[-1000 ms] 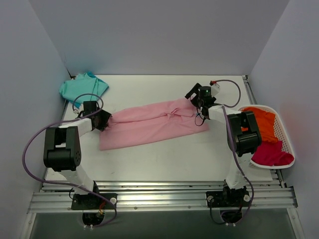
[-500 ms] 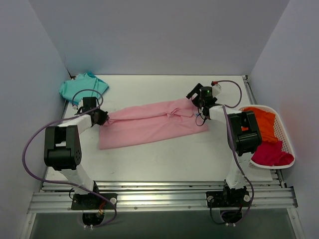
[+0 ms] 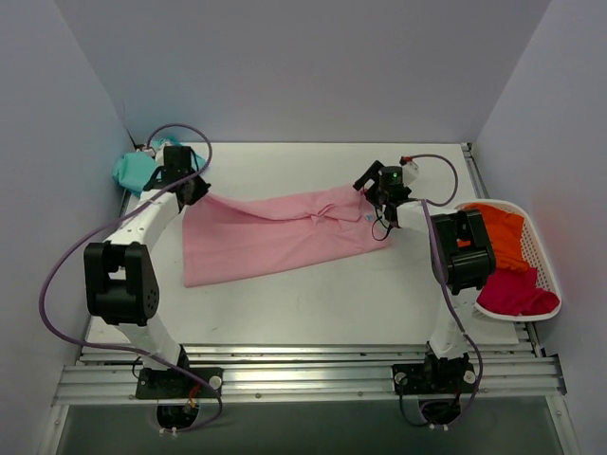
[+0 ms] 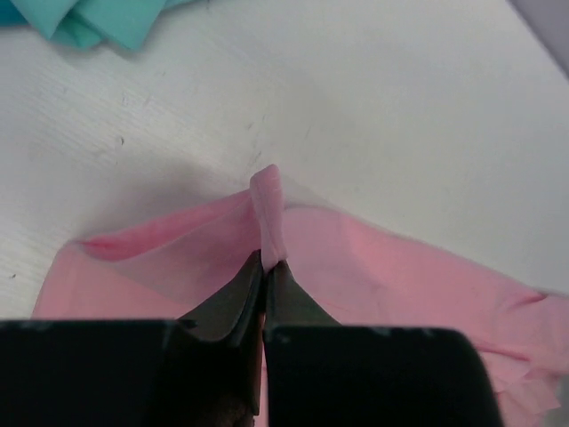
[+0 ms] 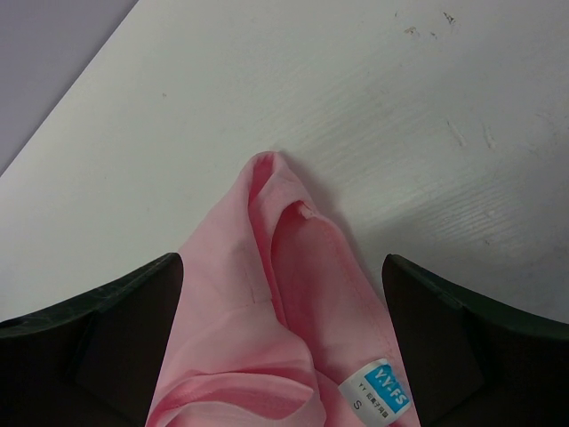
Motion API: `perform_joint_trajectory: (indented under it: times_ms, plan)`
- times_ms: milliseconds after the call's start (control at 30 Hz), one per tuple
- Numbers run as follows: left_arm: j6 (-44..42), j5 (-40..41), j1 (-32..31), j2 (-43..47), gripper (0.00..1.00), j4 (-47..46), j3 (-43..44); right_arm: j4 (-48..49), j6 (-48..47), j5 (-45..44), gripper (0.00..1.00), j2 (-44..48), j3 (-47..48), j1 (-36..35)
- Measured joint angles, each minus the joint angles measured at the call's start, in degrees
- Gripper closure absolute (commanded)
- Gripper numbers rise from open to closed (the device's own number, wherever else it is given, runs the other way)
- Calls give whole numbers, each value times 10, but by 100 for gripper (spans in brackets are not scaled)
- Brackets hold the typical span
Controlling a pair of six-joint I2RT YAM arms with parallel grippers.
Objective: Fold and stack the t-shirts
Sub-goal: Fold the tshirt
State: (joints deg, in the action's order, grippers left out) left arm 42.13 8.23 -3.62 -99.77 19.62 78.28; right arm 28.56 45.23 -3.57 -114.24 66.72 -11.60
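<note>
While the pink shirt (image 3: 275, 235) lies stretched across the middle of the table (image 3: 313, 308), running from about ten o'clock to two o'clock in the overhead view, only one of our arms has hold of it. The left gripper (image 4: 265, 265) is pinched tight on a small fold of its edge at the ten o'clock end, and that corner is raised off the surface so the cloth drapes down from the pinch. We read this as a grip meant to carry the edge, either to draw the shirt flat or to lay it over for a fold. The right gripper (image 5: 284, 276) sits over the two o'clock end with its fingers spread wide. The collar (image 5: 284, 213) and its size label (image 5: 378, 391) lie loose between them, so it grasps nothing, and we cannot tell whether the pads touch cloth. That placement suits pinning or taking the neck end while the other end is pulled. The teal shirt (image 3: 137, 171) is bunched in the far corner at ten o'clock, just beyond the left gripper and partly hidden by it, so a wide sweep there could snag it. The orange shirt (image 3: 495, 232) and the magenta shirt (image 3: 517, 296) wait in the basket (image 3: 548, 261) at three to four o'clock — side by side and, we judge, not yet folded.
</note>
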Motion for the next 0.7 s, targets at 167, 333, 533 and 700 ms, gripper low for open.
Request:
perform_joint_trajectory:
  times_ms: [167, 333, 533, 700]
  plan:
    - [-31, 95, -66, 10, 61, 50, -47, 1, 0, 3, 10, 0, 0, 0]
    - [-20, 154, -96, 47, 6, 104, -132, 2, 2, 6, 10, 0, 0, 0]
    - [23, 205, -89, 104, 6, 132, -185, 4, 2, 7, 10, 0, -9, 0]
    - [43, 196, -76, 151, 6, 108, -213, 4, 2, 9, 10, 2, -17, 0]
